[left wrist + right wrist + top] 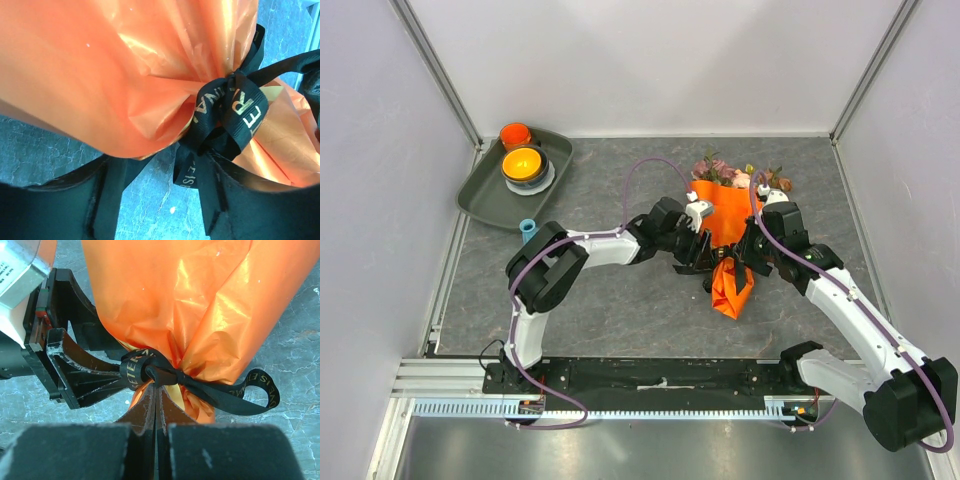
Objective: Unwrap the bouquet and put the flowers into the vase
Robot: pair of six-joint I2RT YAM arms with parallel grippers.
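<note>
Bouquet (725,215) wrapped and tied, lying right of centre in the top view.
We find the left gripper (162,192) open, its fingers straddling the black ribbon (150,372) at the knot. The right gripper (157,400) is closed with its tips against that knot; we cannot confirm a grip. The teal vase (528,230) stands at centre left, beside the tray (480,195).

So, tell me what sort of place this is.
Probably a robotics lab test cell: plain white panel walls on metal frame posts, a left arm and right arm bolted to one black base rail at a grey table edge, plus staged props: the bouquet, a tray.
</note>
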